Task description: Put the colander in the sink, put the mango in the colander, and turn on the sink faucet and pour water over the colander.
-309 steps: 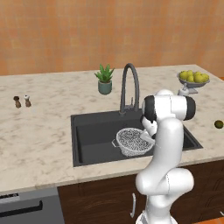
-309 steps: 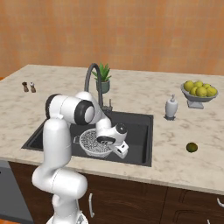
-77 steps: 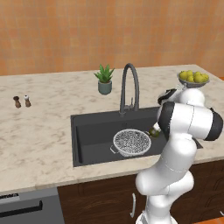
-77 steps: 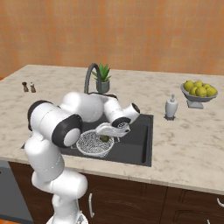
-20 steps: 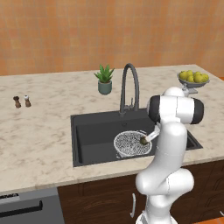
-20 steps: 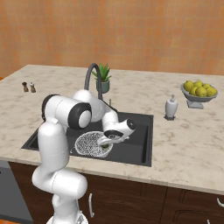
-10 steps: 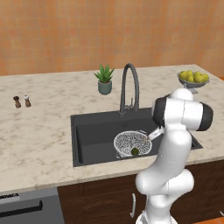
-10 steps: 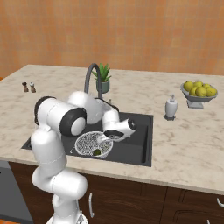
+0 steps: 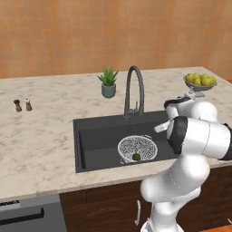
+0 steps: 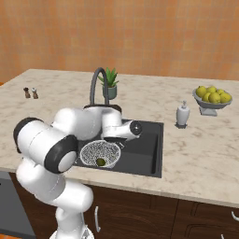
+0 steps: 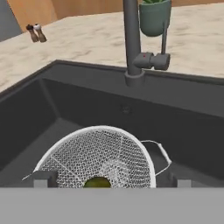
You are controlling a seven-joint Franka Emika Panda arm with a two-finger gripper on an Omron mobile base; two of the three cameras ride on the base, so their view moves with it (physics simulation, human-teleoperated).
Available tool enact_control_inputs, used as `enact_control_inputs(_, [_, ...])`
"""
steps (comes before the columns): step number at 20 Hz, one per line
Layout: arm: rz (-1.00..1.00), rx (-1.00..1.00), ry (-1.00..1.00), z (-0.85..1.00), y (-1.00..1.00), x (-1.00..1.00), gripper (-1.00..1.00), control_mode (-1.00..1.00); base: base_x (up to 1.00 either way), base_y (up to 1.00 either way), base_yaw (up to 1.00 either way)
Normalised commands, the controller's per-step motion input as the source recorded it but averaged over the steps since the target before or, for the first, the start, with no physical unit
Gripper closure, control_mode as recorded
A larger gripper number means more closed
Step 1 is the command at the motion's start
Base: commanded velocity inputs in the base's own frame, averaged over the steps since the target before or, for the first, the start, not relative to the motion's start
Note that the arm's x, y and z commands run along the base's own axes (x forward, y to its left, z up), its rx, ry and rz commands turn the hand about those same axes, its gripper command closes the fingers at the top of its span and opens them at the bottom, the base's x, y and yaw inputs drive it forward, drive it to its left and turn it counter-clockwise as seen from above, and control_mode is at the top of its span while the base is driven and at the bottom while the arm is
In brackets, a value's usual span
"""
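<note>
Mango resting in colander.
Hand released above colander; faucet lever directly beyond colander from the hand.

Was a glossy white arm built of bulbous, rounded segments, stacked from a thick trunk-like lower link to wider shoulder-like shells. Had dark, near-black rings at the joints, one broad band curving round the big upper segment. Ended in a slimmer white wrist section with a round black cap on its end face. Carried two small dark grey, blocky fingertips. Bore no cables, screws or markings that could be made out.
</note>
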Motion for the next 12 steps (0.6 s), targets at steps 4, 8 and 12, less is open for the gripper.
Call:
enact_control_inputs(4, [-0.22,0.00,-0.16,0.75,0.00,0.00,-1.00,-1.00,0.00,0.00,0.00])
enact_control_inputs(8, [-0.21,0.00,-0.21,0.54,0.00,0.00,-1.00,-1.00,0.00,0.00,0.00])
enact_control_inputs(12, [-0.16,0.00,-0.23,0.19,-0.04,0.06,-1.00,-1.00,0.00,0.00,0.00])
